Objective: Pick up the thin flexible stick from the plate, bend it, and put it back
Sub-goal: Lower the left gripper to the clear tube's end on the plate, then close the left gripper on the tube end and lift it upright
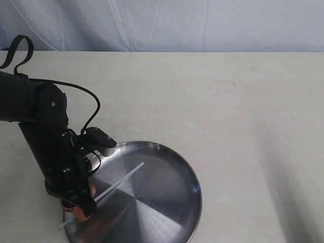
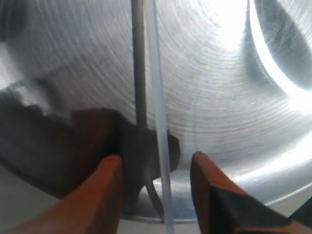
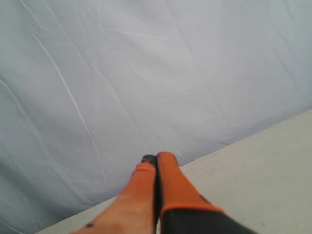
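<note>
The steel plate (image 1: 167,202) lies at the front left of the table. The thin whitish stick (image 1: 121,179) lies straight across its left half, one end past the rim near the front. My left gripper (image 1: 80,202) is low over the plate's left rim, open, with an orange finger on each side of the stick. In the left wrist view the stick (image 2: 158,117) runs between the fingertips (image 2: 111,168) without touching either, and the gripper (image 2: 155,161) hangs over the plate (image 2: 219,97). My right gripper (image 3: 156,158) is shut and empty, facing the backdrop; it does not show in the exterior view.
A pale cloth backdrop (image 1: 167,23) hangs behind the beige table (image 1: 228,101). The left arm's black body and cable (image 1: 45,131) stand over the table's left side, beside the plate.
</note>
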{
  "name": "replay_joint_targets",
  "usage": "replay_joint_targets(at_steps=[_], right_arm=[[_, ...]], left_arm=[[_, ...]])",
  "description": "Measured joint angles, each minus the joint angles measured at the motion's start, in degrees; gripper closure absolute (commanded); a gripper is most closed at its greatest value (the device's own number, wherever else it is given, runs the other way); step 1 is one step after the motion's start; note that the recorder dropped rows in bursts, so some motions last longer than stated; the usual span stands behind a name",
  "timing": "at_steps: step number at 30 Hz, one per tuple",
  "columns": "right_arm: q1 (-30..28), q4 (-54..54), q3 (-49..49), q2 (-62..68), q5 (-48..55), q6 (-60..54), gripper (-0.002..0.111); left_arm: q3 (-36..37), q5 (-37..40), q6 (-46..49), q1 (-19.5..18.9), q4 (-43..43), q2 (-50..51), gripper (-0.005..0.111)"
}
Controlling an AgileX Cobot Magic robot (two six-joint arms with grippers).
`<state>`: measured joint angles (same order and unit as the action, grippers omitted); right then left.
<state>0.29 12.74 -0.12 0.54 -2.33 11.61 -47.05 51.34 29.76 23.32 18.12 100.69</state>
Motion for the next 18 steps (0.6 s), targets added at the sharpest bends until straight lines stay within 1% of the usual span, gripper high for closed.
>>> replay_joint_targets(at_steps=[8, 15, 18], right_arm=[[0.00, 0.00, 0.00, 0.00, 0.00, 0.00, 0.108], [0.00, 0.00, 0.00, 0.00, 0.00, 0.00, 0.108], [0.00, 0.00, 0.00, 0.00, 0.00, 0.00, 0.108]], left_arm=[[0.00, -0.12, -3.77, 0.00, 0.00, 0.00, 0.064], [0.00, -2.27, -4.00, 0.23, -0.13, 0.00, 0.064], [0.00, -3.11, -7.28, 3.04, -4.25, 0.00, 0.064]])
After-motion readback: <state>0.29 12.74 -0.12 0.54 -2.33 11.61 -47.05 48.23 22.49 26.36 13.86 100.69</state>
